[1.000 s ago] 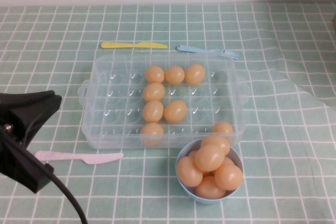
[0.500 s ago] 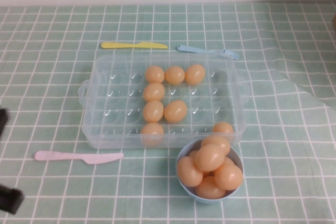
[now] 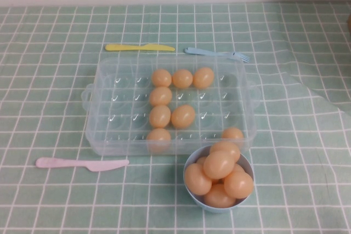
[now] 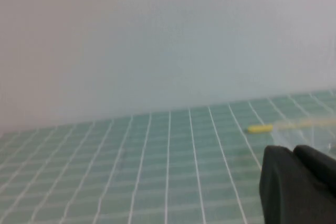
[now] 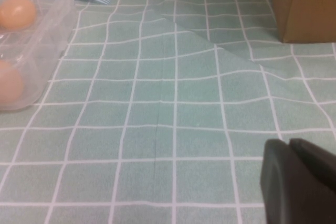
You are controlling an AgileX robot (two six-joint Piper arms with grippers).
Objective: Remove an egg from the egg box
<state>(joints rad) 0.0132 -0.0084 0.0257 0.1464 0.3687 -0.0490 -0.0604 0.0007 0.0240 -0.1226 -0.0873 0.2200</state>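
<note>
The clear egg box [image 3: 104,135] lies mid-table and holds several tan-orange eggs, one in its middle [image 3: 183,116]. Neither arm shows in the high view. In the left wrist view my left gripper [image 4: 291,153] hangs shut and empty over the cloth, off the box's left side; a faint box corner [image 4: 317,135] shows beyond it. In the right wrist view my right gripper [image 5: 289,145] is shut and empty over bare cloth, well to the right of the box [image 5: 52,35], where two eggs [image 5: 17,13] show.
A light-blue bowl [image 3: 193,198] heaped with eggs stands against the box's front right. A yellow knife [image 3: 140,47] and blue fork [image 3: 216,53] lie behind the box, a pale pink knife [image 3: 82,164] in front left. A brown box [image 5: 304,3] stands far right.
My left arm has drawn back to the lower left and has left the high view. The eggs and the box have not moved.
</note>
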